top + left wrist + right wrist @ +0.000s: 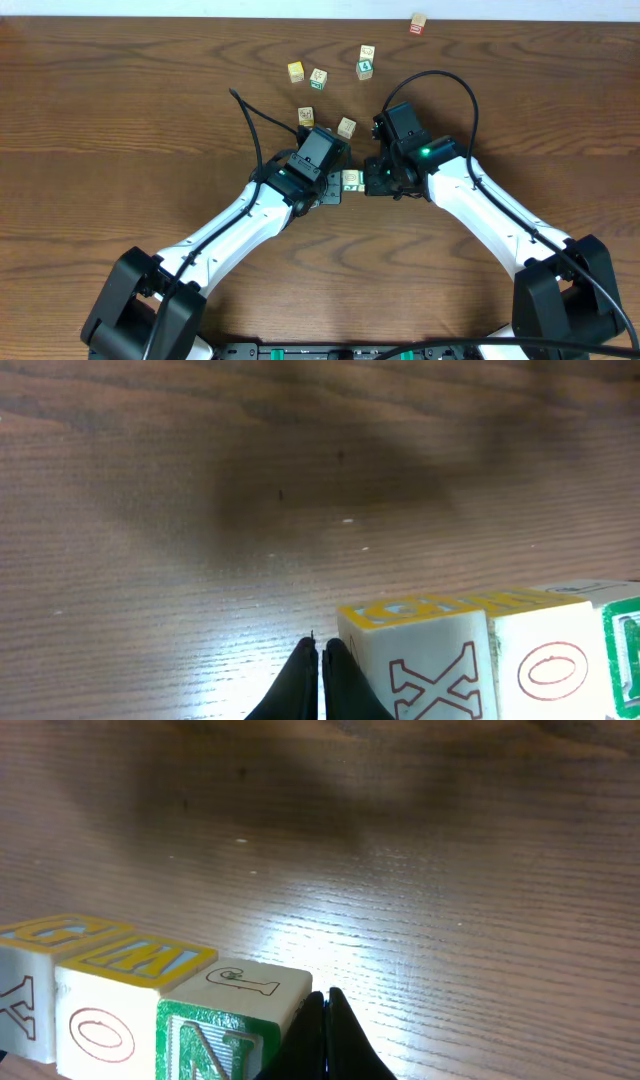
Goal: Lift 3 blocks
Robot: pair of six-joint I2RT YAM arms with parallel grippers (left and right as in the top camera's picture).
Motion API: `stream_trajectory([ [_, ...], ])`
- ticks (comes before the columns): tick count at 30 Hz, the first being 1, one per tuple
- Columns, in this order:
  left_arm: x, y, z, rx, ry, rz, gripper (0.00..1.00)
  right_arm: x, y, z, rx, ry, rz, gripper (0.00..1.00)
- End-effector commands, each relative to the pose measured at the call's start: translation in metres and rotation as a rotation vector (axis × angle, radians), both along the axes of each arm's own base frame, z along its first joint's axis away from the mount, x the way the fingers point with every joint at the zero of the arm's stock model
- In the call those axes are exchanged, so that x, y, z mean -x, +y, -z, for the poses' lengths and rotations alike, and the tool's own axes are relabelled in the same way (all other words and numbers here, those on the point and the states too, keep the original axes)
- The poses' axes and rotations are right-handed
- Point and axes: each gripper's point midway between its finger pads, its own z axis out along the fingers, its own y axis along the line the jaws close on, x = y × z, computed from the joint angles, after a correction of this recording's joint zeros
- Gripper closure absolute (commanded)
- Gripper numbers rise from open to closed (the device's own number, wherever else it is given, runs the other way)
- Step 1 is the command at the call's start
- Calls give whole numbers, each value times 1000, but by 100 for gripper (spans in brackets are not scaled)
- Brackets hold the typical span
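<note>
A row of three blocks (pixel 351 181) lies between my two grippers at the table's middle. In the left wrist view the row reads: a block with a red outlined X (pixel 430 665) and a yellow top, a block with a red O (pixel 548 660), then a green N block (pixel 622 655) at the frame's edge. My left gripper (pixel 320 647) is shut, with its tips against the X block's side. In the right wrist view the green N block (pixel 225 1025) is nearest, and my right gripper (pixel 325 998) is shut and pressed against it. Whether the row is off the table I cannot tell.
Loose cubes lie farther back: a yellow-faced one and a green-faced one, a stacked pair (pixel 365 60), and two more (pixel 306 117) (pixel 346 127) just behind the left wrist. A reddish cube (pixel 418 23) sits at the back edge, right of centre. Black cables arch over both arms.
</note>
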Motion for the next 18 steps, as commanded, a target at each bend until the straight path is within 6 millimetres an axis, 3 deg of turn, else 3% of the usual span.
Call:
stream_trajectory([
  [1,23,-51,-10,151,49,161,93,16,47,-17,-194,45,-112,99],
  [18,22,-52,12,130,87,151,93,7,40,-15,-150,4,-90,99],
])
